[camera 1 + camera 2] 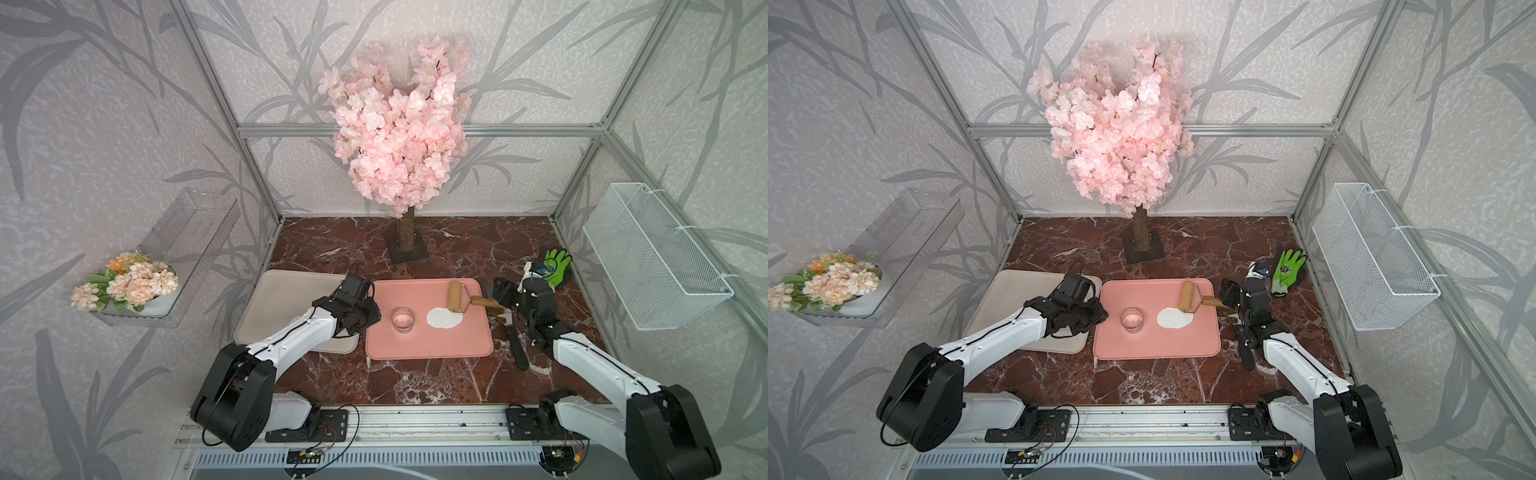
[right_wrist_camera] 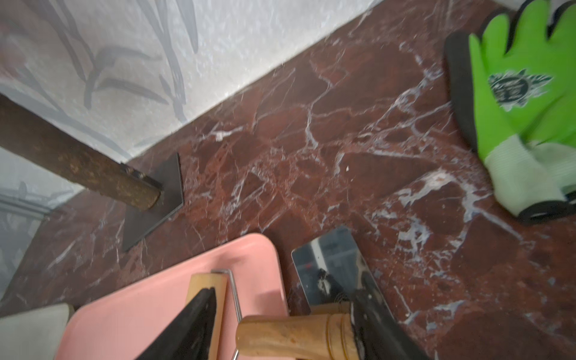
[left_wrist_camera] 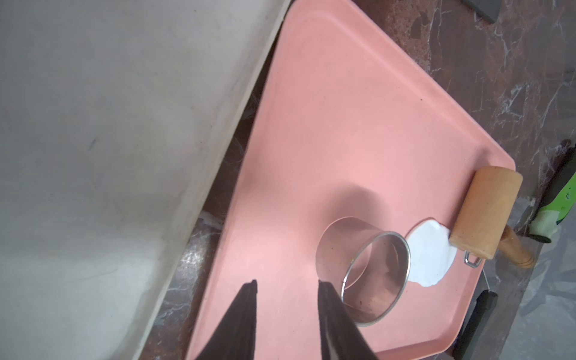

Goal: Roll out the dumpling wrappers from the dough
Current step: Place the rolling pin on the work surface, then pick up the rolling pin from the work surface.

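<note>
The dough lies flat on the pink tray, at 3 o'clock from the ring cutter. My left gripper hangs open and empty beside the cutter; I should pinch its wall squarely. My right gripper gapes loose about the rolling pin handle.

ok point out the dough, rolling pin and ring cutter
dough (image 1: 444, 318), in a top view, middle of the sheet
rolling pin (image 1: 457, 297), in a top view, middle of the roller
ring cutter (image 3: 336, 247), left wrist view, its side wall
</note>
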Robot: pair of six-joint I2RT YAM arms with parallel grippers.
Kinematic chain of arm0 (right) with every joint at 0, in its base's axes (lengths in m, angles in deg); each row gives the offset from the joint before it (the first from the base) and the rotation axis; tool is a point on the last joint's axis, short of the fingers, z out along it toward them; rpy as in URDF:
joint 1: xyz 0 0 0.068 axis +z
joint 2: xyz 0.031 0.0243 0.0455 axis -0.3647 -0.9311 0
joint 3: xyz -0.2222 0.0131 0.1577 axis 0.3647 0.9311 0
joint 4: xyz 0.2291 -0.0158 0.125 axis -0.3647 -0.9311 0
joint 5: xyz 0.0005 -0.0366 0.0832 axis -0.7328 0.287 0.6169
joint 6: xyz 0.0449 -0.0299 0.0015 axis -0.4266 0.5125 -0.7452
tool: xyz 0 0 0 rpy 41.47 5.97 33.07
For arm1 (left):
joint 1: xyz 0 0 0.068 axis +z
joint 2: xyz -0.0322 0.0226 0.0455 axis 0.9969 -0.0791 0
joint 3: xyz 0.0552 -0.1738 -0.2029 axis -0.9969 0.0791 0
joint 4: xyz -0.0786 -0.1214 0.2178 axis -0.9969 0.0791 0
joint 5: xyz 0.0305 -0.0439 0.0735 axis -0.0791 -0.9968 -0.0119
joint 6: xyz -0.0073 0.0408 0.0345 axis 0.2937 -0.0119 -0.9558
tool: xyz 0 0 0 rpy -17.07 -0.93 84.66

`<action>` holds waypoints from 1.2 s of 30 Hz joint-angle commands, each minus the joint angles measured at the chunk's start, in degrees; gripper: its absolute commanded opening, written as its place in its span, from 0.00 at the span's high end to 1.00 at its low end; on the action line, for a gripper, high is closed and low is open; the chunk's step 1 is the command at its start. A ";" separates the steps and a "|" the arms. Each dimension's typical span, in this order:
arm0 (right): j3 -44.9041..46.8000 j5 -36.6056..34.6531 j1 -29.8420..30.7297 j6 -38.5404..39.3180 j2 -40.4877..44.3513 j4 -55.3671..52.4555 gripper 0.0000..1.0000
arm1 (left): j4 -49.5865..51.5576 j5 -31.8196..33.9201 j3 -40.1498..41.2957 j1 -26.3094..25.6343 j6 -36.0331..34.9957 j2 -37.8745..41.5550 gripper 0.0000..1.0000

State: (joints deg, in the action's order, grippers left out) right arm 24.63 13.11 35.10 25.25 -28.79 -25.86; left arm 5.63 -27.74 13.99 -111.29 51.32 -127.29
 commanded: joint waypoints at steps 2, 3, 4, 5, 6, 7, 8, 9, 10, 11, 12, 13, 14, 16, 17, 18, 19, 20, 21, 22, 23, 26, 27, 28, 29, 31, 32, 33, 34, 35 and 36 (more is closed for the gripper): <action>-6.83 5.25 0.52 5.70 -5.35 -15.23 0.26 | 2.10 -0.74 -2.73 -0.46 -2.09 -2.23 0.63; -8.47 6.65 0.52 6.09 -6.80 -16.95 0.26 | 2.25 -0.86 -3.15 -0.63 -2.36 -2.81 0.62; -9.66 7.87 0.60 6.08 -8.00 -17.84 0.26 | 2.34 -0.94 -3.47 -0.71 -2.52 -3.21 0.60; -11.09 8.52 0.98 6.33 -9.32 -19.12 0.26 | 2.34 -1.08 -3.82 -0.89 -2.72 -3.65 0.60; -12.43 7.86 1.72 7.05 -10.57 -20.20 0.26 | 2.36 -0.97 -3.99 -1.05 -2.73 -3.93 0.60; -13.73 6.91 2.47 8.01 -11.53 -21.14 0.26 | 2.23 -1.08 -4.13 -1.08 -2.76 -4.06 0.60; -15.20 6.33 3.20 9.30 -12.82 -21.96 0.26 | 2.13 -1.17 -4.17 -1.20 -2.73 -4.24 0.60; -16.71 5.94 3.65 9.94 -14.23 -22.87 0.27 | 1.99 -1.26 -4.22 -1.24 -2.73 -4.33 0.60; -18.04 6.18 3.77 10.21 -15.53 -23.63 0.28 | 1.90 -1.22 -4.20 -1.31 -2.69 -4.33 0.60; -19.43 6.88 3.85 10.67 -16.96 -24.15 0.30 | 1.80 -1.24 -4.11 -1.33 -2.58 -4.33 0.60; -20.79 7.01 4.05 11.16 -18.36 -24.54 0.34 | 1.49 -1.24 -3.96 -1.35 -2.51 -4.33 0.60; -21.93 6.86 4.34 11.58 -19.50 -24.99 0.35 | 1.27 -1.31 -3.72 -1.41 -2.34 -4.31 0.60; -23.27 6.60 4.69 12.21 -20.90 -25.38 0.37 | 0.95 -1.41 -3.39 -1.49 -2.16 -4.24 0.60; -26.01 6.00 5.00 13.16 -24.01 -26.94 0.39 | 0.50 -1.47 -2.74 -1.43 -1.72 -4.08 0.60; -27.60 6.11 5.00 13.56 -25.74 -28.06 0.42 | 0.22 -1.65 -2.34 -1.50 -1.56 -4.07 0.60; -29.10 6.05 5.09 13.82 -27.45 -29.05 0.43 | 0.05 -1.79 -1.99 -1.46 -1.35 -4.00 0.60; -30.01 6.44 5.09 14.08 -28.73 -29.36 0.44 | -0.26 -1.78 -1.79 -1.43 -1.28 -3.93 0.60; -30.94 6.89 5.23 14.26 -30.05 -29.68 0.45 | -0.35 -1.95 -1.52 -1.46 -1.10 -3.86 0.60; -31.56 7.21 5.48 14.49 -31.03 -29.71 0.48 | -0.38 -1.84 -1.43 -1.43 -1.05 -3.76 0.60; -32.11 7.19 5.63 14.72 -31.76 -29.71 0.49 | -0.32 -1.83 -1.33 -1.51 -1.10 -3.73 0.60; -32.78 7.14 5.91 14.83 -32.94 -29.87 0.50 | -0.38 -1.74 -1.22 -1.44 -0.98 -3.71 0.60; -33.96 6.97 6.25 15.28 -35.26 -30.07 0.50 | -0.64 -1.83 -0.80 -1.50 -0.86 -3.67 0.60; -34.34 7.05 6.32 15.35 -35.78 -30.15 0.50 | -0.73 -1.82 -0.60 -1.45 -0.83 -3.64 0.60; -34.46 7.14 6.41 15.39 -36.30 -30.02 0.50 | -0.77 -1.83 -0.50 -1.49 -0.75 -3.67 0.60; -34.86 7.21 6.46 15.36 -36.78 -30.23 0.51 | -0.91 -1.83 -0.26 -1.47 -0.68 -3.71 0.60; -35.44 7.45 6.61 15.63 -37.97 -30.42 0.53 | -1.06 -1.91 0.00 -1.49 -0.58 -3.93 0.60; -35.71 7.20 6.80 15.76 -38.50 -30.56 0.54 | -1.03 -1.93 0.11 -1.47 -0.43 -4.04 0.60; -35.82 6.91 6.85 15.81 -39.08 -30.65 0.56 | -1.20 -1.96 0.17 -1.51 -0.39 -4.09 0.60; -35.83 6.72 6.83 15.76 -39.42 -30.53 0.59 | -1.20 -1.95 0.24 -1.45 -0.35 -4.06 0.60; -35.82 6.64 6.87 15.79 -39.75 -30.28 0.65 | -1.31 -1.96 0.33 -1.48 -0.32 -4.10 0.60; -35.81 6.25 6.90 15.66 -39.99 -30.17 0.69 | -1.34 -1.91 0.38 -1.39 -0.26 -4.23 0.60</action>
State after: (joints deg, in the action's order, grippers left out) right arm -9.90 20.15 41.77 40.40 -67.76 -54.77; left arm 4.67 -29.57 13.70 -112.51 50.43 -131.20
